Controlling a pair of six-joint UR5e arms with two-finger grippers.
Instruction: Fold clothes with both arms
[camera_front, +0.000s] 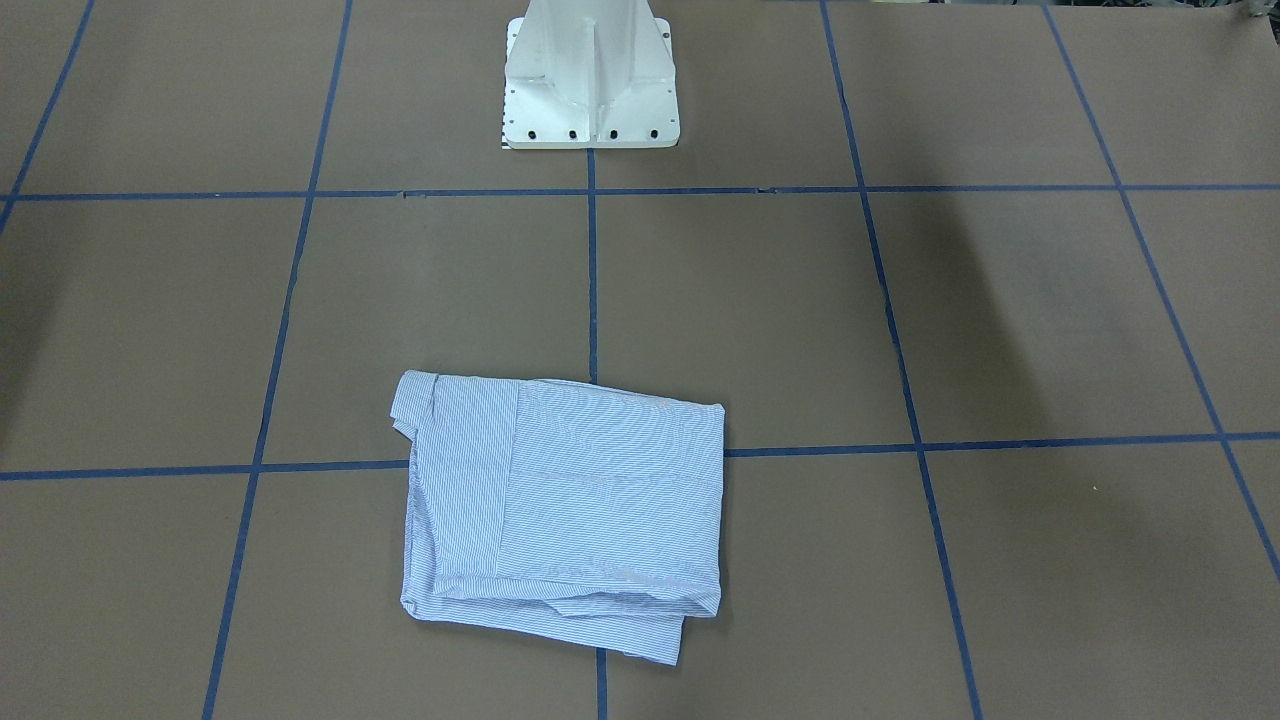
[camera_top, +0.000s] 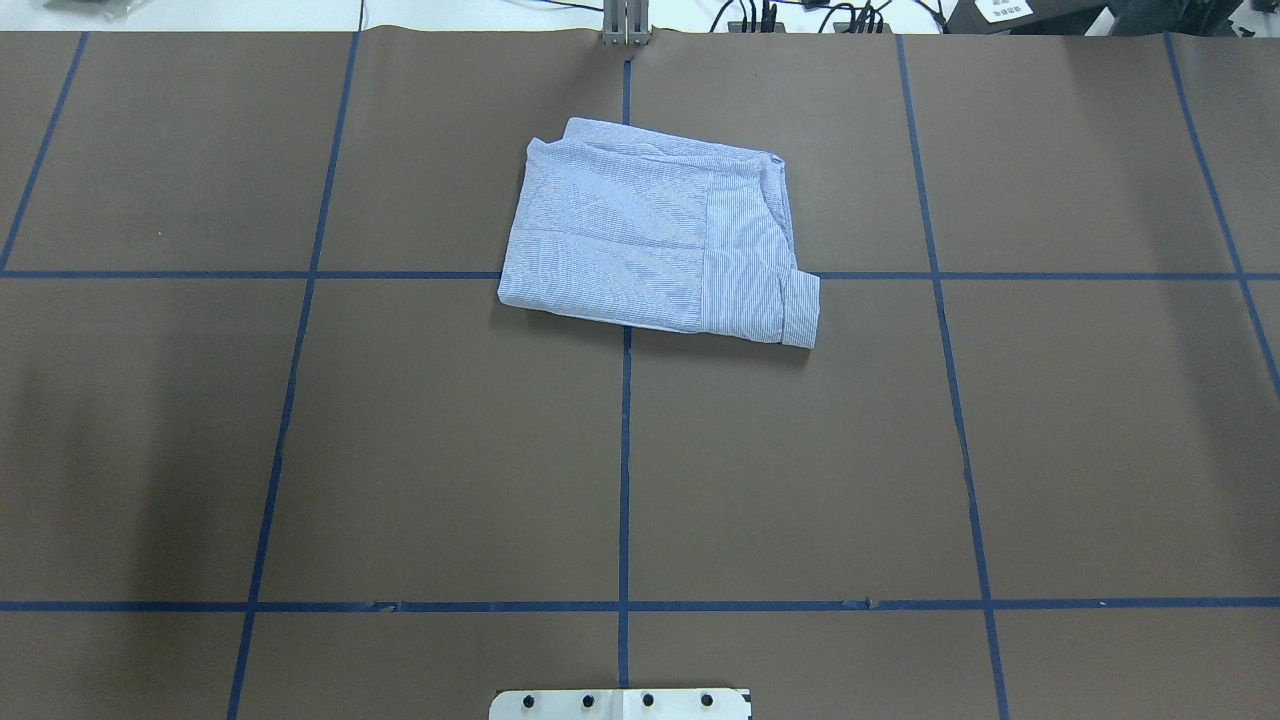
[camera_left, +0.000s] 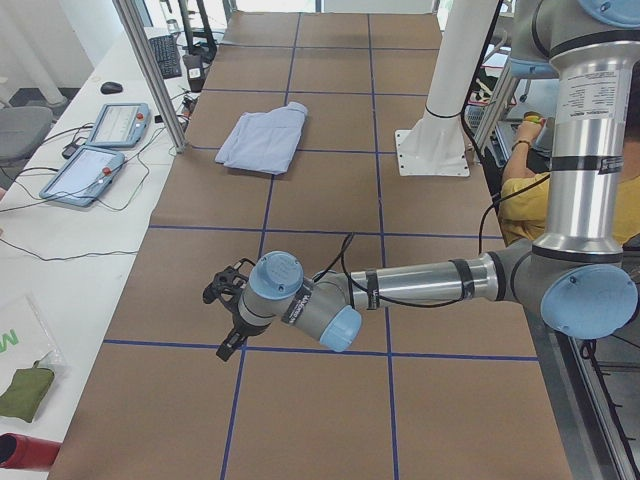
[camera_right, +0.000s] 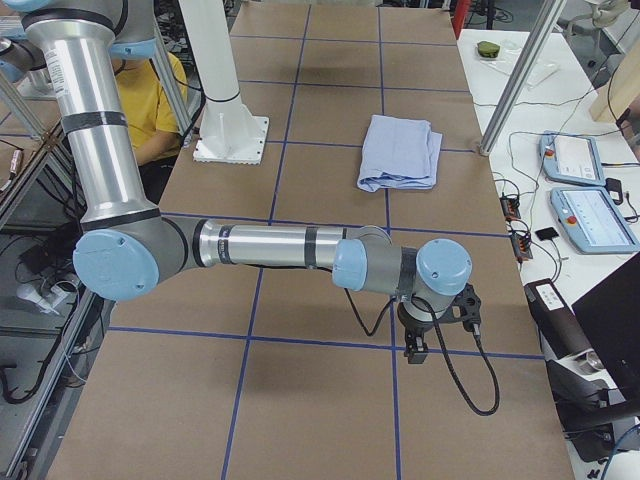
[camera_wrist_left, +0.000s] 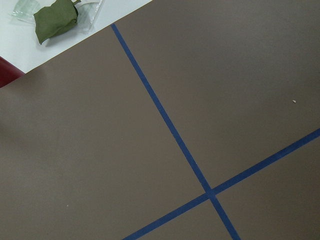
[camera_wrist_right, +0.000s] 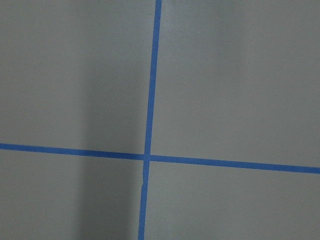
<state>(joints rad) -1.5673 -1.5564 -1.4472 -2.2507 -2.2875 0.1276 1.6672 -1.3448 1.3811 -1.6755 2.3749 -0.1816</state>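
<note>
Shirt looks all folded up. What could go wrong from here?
1. The light blue, white-striped folded shirt is not tidy: a bottom layer pokes out at one edge and a rolled cuff juts from a corner. Another fold or nudge might pull those loose.
2. Both silver-grey robot arms, left and right, hang over the ends of the brown table, away from the shirt; sweeping in, one could drag the bundle.

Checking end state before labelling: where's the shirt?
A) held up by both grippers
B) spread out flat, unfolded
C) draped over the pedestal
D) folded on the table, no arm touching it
D: the shirt lies as a folded rectangle on the table, while the left arm and the right arm hang over bare table well away from it.
</note>
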